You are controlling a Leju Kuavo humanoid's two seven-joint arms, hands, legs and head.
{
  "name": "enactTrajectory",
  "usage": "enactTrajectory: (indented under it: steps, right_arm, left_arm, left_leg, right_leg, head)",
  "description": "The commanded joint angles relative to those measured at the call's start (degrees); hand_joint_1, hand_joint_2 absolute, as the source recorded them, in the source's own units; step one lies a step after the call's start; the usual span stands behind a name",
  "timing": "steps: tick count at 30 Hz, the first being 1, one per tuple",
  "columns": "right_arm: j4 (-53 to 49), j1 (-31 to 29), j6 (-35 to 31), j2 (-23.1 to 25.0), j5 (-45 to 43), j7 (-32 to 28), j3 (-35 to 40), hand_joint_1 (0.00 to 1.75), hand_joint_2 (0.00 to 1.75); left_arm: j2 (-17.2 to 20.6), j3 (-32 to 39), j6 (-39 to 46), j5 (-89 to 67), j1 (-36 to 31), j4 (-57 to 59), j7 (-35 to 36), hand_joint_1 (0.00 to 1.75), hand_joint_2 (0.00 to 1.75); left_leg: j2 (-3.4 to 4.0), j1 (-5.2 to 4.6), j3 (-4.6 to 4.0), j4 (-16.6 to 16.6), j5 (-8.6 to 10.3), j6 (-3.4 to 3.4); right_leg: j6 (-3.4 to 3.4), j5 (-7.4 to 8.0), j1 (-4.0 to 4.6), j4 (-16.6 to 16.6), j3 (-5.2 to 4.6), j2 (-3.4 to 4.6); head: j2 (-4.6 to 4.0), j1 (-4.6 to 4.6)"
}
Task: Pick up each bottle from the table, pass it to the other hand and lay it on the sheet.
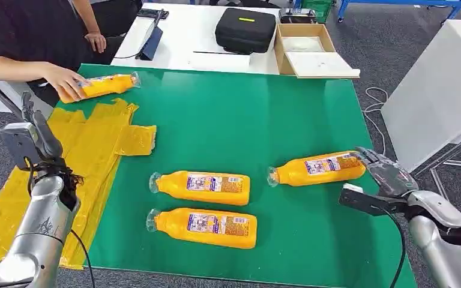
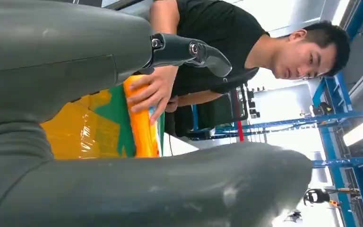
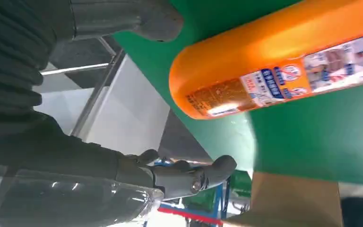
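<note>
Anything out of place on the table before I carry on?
Yes. A person's hand rests on the far bottle at the green table's far left corner, inside the workspace. The yellow sheet is crumpled and hangs off the table's left edge. The other three bottles lie flat, nothing spilled.

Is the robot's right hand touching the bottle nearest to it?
Apart. In the right wrist view, green table shows between the right hand and the bottle.
</note>
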Motion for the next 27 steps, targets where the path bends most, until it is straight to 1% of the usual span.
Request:
enactTrajectory:
  steps: [1, 3, 6, 8, 10, 12, 14, 15, 16, 18, 19, 20, 24, 27]
  right_arm:
    - [26.87, -21.80, -0.74, 4.51, 0.24, -1.57, 16.66, 0.00, 1.75]
    - [32.27, -25.76, -1.76, 7.09, 0.88, -1.45, 18.62, 0.00, 1.75]
    - [33.98, -25.94, -3.14, 8.03, 0.50, -1.90, 19.94, 0.00, 1.75]
    - [34.85, -27.38, -1.90, 8.88, 0.23, -1.92, 20.28, 0.00, 1.75]
    - [37.21, -28.49, -2.41, 10.54, 0.57, -1.55, 21.39, 0.00, 1.75]
    - [38.56, -29.64, -2.23, 11.57, 0.71, -1.77, 22.34, 0.00, 1.75]
    - [38.98, -30.24, -1.66, 11.74, 0.49, -2.18, 22.59, 0.00, 1.75]
    - [39.63, -31.28, -1.27, 11.87, 0.70, -2.53, 23.37, 0.00, 1.75]
    - [39.96, -31.91, -0.72, 11.89, 0.47, -2.91, 23.57, 0.00, 1.75]
    - [40.12, -32.29, -0.58, 11.65, 0.24, -3.21, 23.88, 0.00, 1.75]
    - [40.12, -32.29, -0.58, 11.65, 0.24, -3.21, 23.88, 0.00, 1.75]
    - [40.12, -32.29, -0.58, 11.65, 0.24, -3.21, 23.88, 0.00, 1.75]
    - [39.55, -32.51, 1.37, 9.46, -1.53, -4.42, 26.22, 0.00, 1.75]
    - [39.39, -32.49, 1.41, 8.70, -2.37, -4.72, 26.93, 0.00, 1.75]
  left_arm:
    - [-0.50, 0.12, 0.04, 0.55, -3.39, 5.10, 0.16, 0.00, 0.00]
    - [-0.64, 0.38, 0.02, 0.72, -2.74, 3.88, 0.39, 0.00, 0.00]
    - [-0.58, 0.89, -0.70, 1.04, 0.72, 0.94, 0.09, 0.00, 0.00]
    - [-0.49, 1.04, -0.92, 1.17, 0.46, 1.42, 0.08, 0.00, 0.00]
    - [0.27, 1.45, -1.43, 1.92, -0.39, 3.49, -0.01, 0.00, 0.00]
    - [1.15, 1.52, -1.66, 2.37, -0.84, 4.31, -0.26, 0.00, 0.00]
    - [1.56, 1.49, -1.73, 2.51, -0.75, 4.34, -0.41, 0.00, 0.00]
    - [1.80, 1.57, -1.71, 3.04, -0.68, 4.23, -0.52, 0.00, 0.00]
    - [2.20, 1.50, -1.83, 3.27, -0.32, 4.07, -0.50, 0.00, 0.00]
    - [2.53, 1.46, -2.05, 3.68, 0.18, 3.62, -0.46, 0.00, 0.00]
    - [2.53, 1.46, -2.05, 3.68, 0.18, 3.62, -0.46, 0.00, 0.00]
    - [2.53, 1.46, -2.05, 3.68, 0.18, 3.62, -0.46, 0.00, 0.00]
    - [3.33, 0.41, -2.05, 5.92, 1.25, 3.10, -0.70, 0.00, 0.00]
    - [3.53, -0.04, -1.91, 6.49, 0.87, 3.68, -0.86, 0.00, 0.00]
  left_leg:
    - [0.40, 0.12, 0.18, 0.04, -0.03, -0.26]
    - [0.27, 0.11, 0.15, 0.03, 0.01, -0.19]
    - [0.35, 0.13, 0.27, 0.01, 0.01, -0.26]
    - [0.28, 0.08, 0.20, -0.02, 0.02, -0.14]
    - [0.39, 0.19, 0.39, 0.02, -0.06, -0.42]
    - [0.37, 0.16, 0.25, 0.08, -0.07, -0.32]
    - [0.14, 0.09, 0.06, 0.01, 0.02, -0.14]
    - [0.28, 0.14, 0.15, 0.04, -0.03, -0.27]
    - [0.25, 0.16, 0.20, 0.07, -0.04, -0.31]
    - [0.03, 0.06, 0.01, 0.02, 0.05, -0.12]
    - [0.16, 0.10, 0.11, 0.06, 0.00, -0.25]
    - [0.05, 0.07, 0.06, 0.01, 0.04, -0.17]
    - [0.08, 0.15, 0.18, 0.08, -0.04, -0.33]
    - [-0.10, 0.07, 0.03, 0.03, 0.05, -0.15]
  right_leg:
    - [-0.15, 0.10, 0.11, -0.05, 0.14, 0.28]
    - [-0.08, 0.10, 0.11, -0.06, 0.09, 0.23]
    - [-0.15, 0.11, 0.13, -0.08, 0.19, 0.34]
    - [-0.07, 0.08, 0.07, -0.06, 0.12, 0.28]
    - [-0.24, 0.06, 0.18, -0.09, 0.33, 0.34]
    - [-0.18, 0.05, 0.15, 0.01, 0.18, 0.36]
    - [-0.06, 0.08, 0.07, 0.00, 0.06, 0.19]
    - [-0.14, 0.08, 0.11, 0.01, 0.14, 0.29]
    - [-0.17, 0.06, 0.12, 0.02, 0.18, 0.25]
    - [-0.05, 0.06, 0.03, 0.04, 0.01, 0.08]
    - [-0.13, 0.05, 0.07, 0.06, 0.09, 0.19]
    - [-0.08, 0.06, 0.04, 0.02, 0.06, 0.09]
    - [-0.18, 0.01, 0.12, 0.03, 0.19, 0.08]
    - [-0.06, 0.02, 0.04, 0.03, 0.07, -0.07]
  head:
    - [0.00, 0.00]
    - [0.00, 0.02]
    - [0.00, 0.00]
    - [0.00, 0.00]
    - [0.00, 0.00]
    - [0.00, 0.00]
    - [0.00, 0.00]
    - [0.00, 0.02]
    - [0.00, 0.02]
    - [0.00, 0.02]
    - [0.00, 0.00]
    - [0.00, 0.02]
    - [0.00, 0.00]
    - [0.00, 0.02]
